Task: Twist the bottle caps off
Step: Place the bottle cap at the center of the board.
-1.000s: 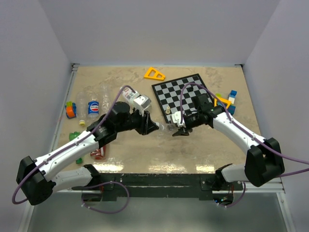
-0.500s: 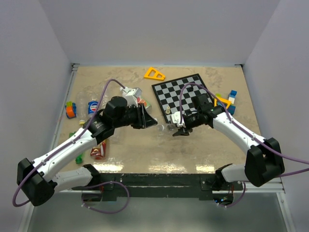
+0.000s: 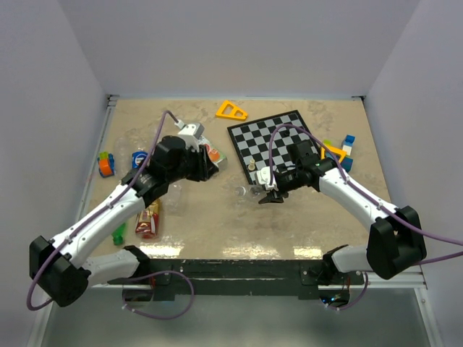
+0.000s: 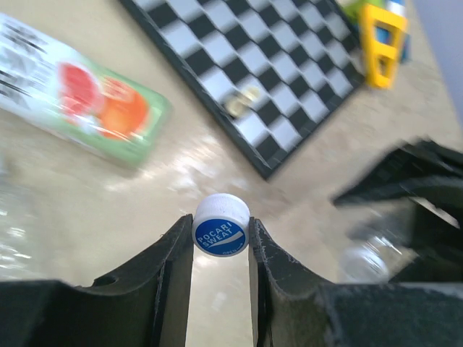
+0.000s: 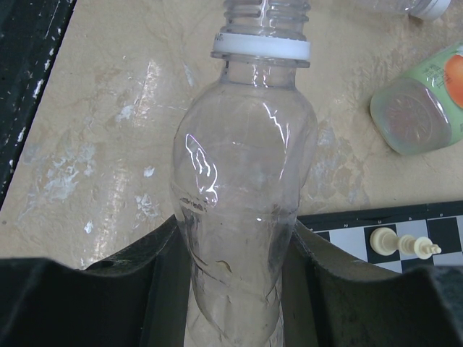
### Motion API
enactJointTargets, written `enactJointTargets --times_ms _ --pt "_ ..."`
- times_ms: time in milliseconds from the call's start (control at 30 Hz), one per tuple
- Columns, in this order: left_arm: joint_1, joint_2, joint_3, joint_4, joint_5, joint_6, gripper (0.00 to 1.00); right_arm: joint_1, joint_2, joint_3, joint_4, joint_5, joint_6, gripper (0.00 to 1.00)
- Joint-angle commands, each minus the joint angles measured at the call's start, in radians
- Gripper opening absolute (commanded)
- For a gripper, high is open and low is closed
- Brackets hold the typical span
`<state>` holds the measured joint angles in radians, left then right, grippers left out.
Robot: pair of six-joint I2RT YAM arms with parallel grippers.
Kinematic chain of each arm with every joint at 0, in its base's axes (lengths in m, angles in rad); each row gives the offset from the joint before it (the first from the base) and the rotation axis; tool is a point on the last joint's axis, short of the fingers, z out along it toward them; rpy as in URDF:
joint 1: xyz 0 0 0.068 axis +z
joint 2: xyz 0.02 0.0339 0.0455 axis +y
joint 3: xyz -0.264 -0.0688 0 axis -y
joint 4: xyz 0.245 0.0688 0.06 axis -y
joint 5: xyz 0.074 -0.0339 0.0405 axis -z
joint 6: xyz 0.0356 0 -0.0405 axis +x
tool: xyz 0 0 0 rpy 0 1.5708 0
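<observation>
Small round white plastic screw cap (image 4: 221,225), blue printed top, pinched by the rim between the 2 fingertips of the left pincer (image 4: 221,233). Narrow grip, jaws closed right down on it. Off its bottle, clear of the table.

Clear unlabelled plastic bottle (image 5: 242,166) clamped round the belly by the right pincer (image 5: 235,230), jaws part-closed on it. Long axis straight out ahead of that pincer. Bare threaded mouth (image 5: 265,9) at the far end, white plastic collar ring (image 5: 260,47) just below the threads. No cap on it.

From the left pincer: bottle ahead and off to the right, apart from the cap, bare beige tabletop (image 4: 108,210) between. From above: mouth aimed toward the left arm, left pincer standing off beyond it.

Judged: unscrewing of this 1 bottle done. Next call probably parking cap and bottle, then another capped bottle.

Farther out: white-green-orange labelled bottle (image 4: 94,108) lying ahead-left of the left pincer, round base toward the right pincer, cap end outside both wrist views; left arm the nearer. Second clear bottle (image 5: 416,7), white-capped, at the far edge ahead-right of the right pincer. Black-and-white chessboard (image 4: 268,65) ahead of the left pincer, small pale chess piece (image 4: 242,101) on it. Yellow plastic triangle frame (image 4: 380,36) beyond the board.
</observation>
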<state>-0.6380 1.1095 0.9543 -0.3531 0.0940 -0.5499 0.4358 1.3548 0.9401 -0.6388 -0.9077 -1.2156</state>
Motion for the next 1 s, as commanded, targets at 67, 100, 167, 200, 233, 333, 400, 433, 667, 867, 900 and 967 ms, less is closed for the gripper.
enactJointTargets --times_ms 67,100,167,200,233,333,400,433,667,867,900,967 --pt "0.237 0.212 0.199 0.028 -0.055 0.317 0.0 0.0 -0.025 0.002 -0.009 -0.016 -0.007 0.0" --pt "0.266 0.26 0.243 0.029 -0.054 0.33 0.0 0.0 -0.028 0.002 -0.009 -0.017 -0.009 0.0" --pt "0.305 0.381 0.349 0.008 -0.066 0.343 0.0 0.0 -0.028 0.003 -0.012 -0.019 -0.01 0.0" --pt "0.319 0.451 0.406 -0.013 -0.085 0.346 0.0 0.0 -0.028 0.005 -0.013 -0.019 -0.012 0.0" --pt "0.336 0.519 0.47 -0.023 -0.082 0.349 0.0 0.0 -0.029 0.005 -0.015 -0.02 -0.013 0.0" --pt "0.38 0.683 0.653 -0.047 -0.138 0.35 0.0 0.0 -0.04 0.005 -0.016 -0.02 -0.013 0.0" --pt "0.406 0.788 0.791 -0.081 -0.175 0.358 0.0 0.0 -0.048 0.003 -0.013 -0.02 -0.013 0.0" --pt "0.417 0.861 0.86 -0.104 -0.178 0.36 0.0 0.0 -0.048 0.003 -0.015 -0.02 -0.013 0.0" --pt "0.445 1.144 1.153 -0.204 -0.217 0.378 0.0 0.0 -0.052 0.005 -0.016 -0.019 -0.015 0.0" --pt "0.451 1.248 1.203 -0.181 -0.229 0.378 0.0 -0.002 -0.049 0.003 -0.012 -0.013 -0.013 0.0" --pt "0.451 1.265 1.207 -0.175 -0.228 0.378 0.0 0.0 -0.048 0.003 -0.013 -0.011 -0.012 0.0" --pt "0.451 1.293 1.224 -0.172 -0.224 0.377 0.01 0.0 -0.042 0.003 -0.01 -0.008 -0.01 0.0"
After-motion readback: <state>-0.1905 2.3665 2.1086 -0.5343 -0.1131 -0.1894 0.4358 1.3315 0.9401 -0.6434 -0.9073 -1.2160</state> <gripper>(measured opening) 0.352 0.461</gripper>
